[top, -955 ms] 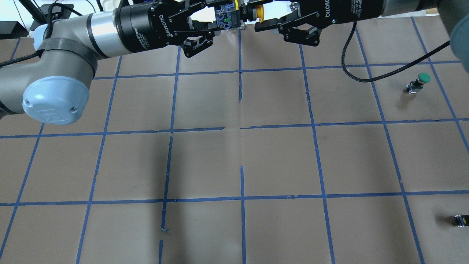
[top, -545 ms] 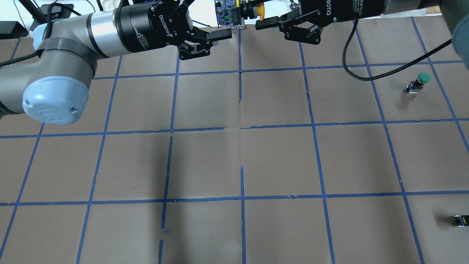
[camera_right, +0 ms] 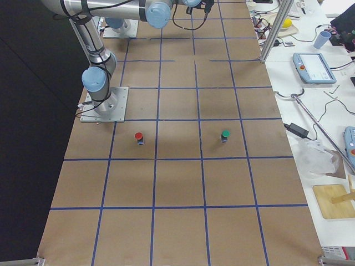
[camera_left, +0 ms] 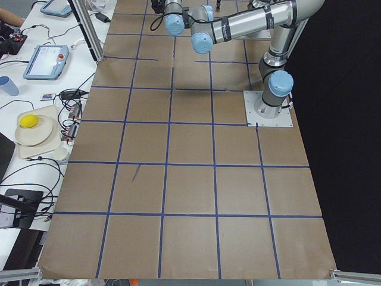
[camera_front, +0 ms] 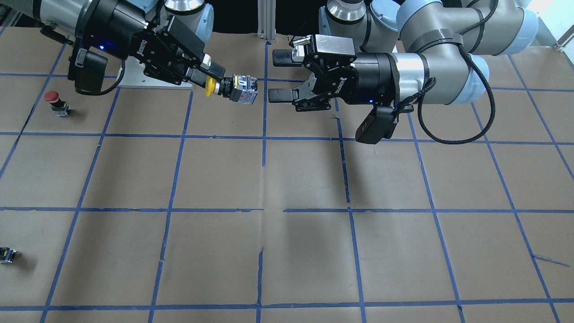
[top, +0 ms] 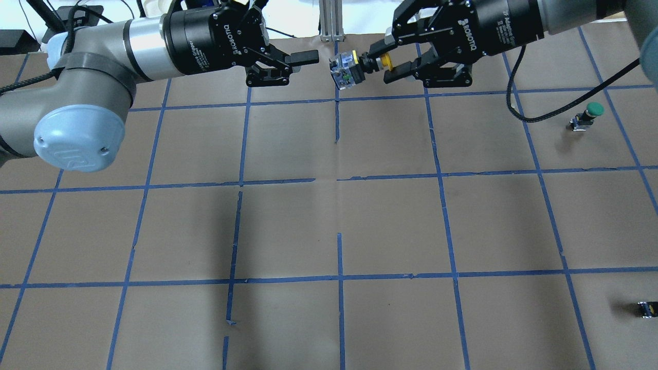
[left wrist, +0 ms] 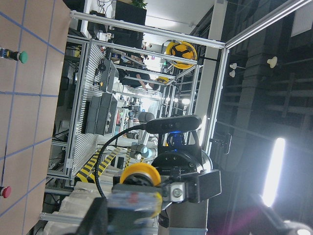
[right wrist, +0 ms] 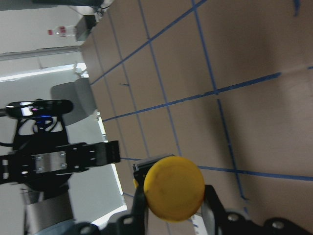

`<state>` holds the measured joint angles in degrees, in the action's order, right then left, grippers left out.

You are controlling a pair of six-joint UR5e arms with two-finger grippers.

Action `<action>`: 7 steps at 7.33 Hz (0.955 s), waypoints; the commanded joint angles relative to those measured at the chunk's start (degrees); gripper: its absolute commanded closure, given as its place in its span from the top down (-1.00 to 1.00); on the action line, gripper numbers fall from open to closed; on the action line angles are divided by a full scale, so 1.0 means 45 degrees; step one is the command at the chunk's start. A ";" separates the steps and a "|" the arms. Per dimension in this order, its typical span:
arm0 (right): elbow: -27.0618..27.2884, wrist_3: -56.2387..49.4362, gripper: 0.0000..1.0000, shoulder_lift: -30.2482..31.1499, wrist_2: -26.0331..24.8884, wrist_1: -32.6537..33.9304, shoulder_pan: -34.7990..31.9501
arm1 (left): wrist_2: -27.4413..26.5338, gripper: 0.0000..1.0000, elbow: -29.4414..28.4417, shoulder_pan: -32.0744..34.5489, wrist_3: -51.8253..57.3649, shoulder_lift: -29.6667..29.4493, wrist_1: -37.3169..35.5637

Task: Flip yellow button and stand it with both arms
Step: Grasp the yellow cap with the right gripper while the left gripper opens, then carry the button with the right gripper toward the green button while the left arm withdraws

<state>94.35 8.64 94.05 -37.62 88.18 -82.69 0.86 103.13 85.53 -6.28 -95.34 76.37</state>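
Brown paper table (top: 390, 226) taped into blue squares; the yellow button (top: 349, 69) hangs in the air at top centre of the overhead frame.
I see the right gripper (top: 381, 64) clamped on the button at its cap end. It holds the button sideways, clear of the paper, with the grey contact block pointing at the left gripper (camera_front: 274, 76). The left gripper's fingers are spread apart with nothing between them, level with the block and just short of it, with a small gap between. At the right edge of the overhead frame a green-capped button (top: 590, 114) stands upright, and lower down stands a red-capped one, its cap cut off by the frame. The red-capped button (camera_front: 54, 102) stands at the left edge of the front-facing frame.
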 commanded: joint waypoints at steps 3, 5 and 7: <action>0.0244 -0.0843 -0.69 0.0234 -0.6464 0.0093 -0.0041 | -0.4091 0.99 -0.0455 -0.0978 -0.0363 0.0190 -0.0037; 0.1135 -0.0631 -0.88 0.0174 -1.1208 0.1353 -0.0003 | -0.7767 0.99 -0.1096 -0.1037 -0.0324 -0.0295 -0.0038; 0.4038 0.0186 -0.91 0.0310 -1.4904 0.4897 0.0385 | -1.2010 0.99 -0.2091 -0.1037 -0.0441 -0.1154 0.0001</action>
<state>104.85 7.65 95.14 -93.97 100.55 -82.22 -42.34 96.58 80.90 -8.10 -98.40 76.27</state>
